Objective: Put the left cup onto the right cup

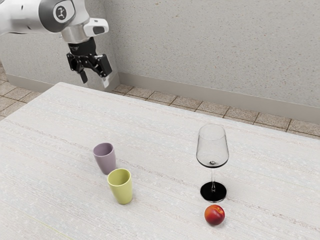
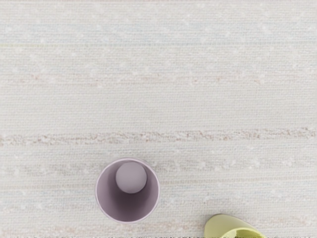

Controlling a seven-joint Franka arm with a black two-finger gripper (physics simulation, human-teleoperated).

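A lilac cup [image 1: 104, 157] stands upright on the pale table [image 1: 60, 130], with a yellow-green cup [image 1: 120, 185] just in front of it and slightly toward the exterior view's right; the two stand close together. My gripper [image 1: 94, 79] hangs high above the table's far left part, well away from both cups, open with nothing between its fingers. From the hand's camera I look straight down into the lilac cup [image 2: 128, 190], and the yellow-green cup's rim [image 2: 233, 229] shows beside it.
A tall empty wine glass [image 1: 213, 162] stands on the exterior view's right of the cups, with a red-orange peach [image 1: 214, 215] in front of its base. A tiled floor and a grey wall lie beyond the table's far edge.
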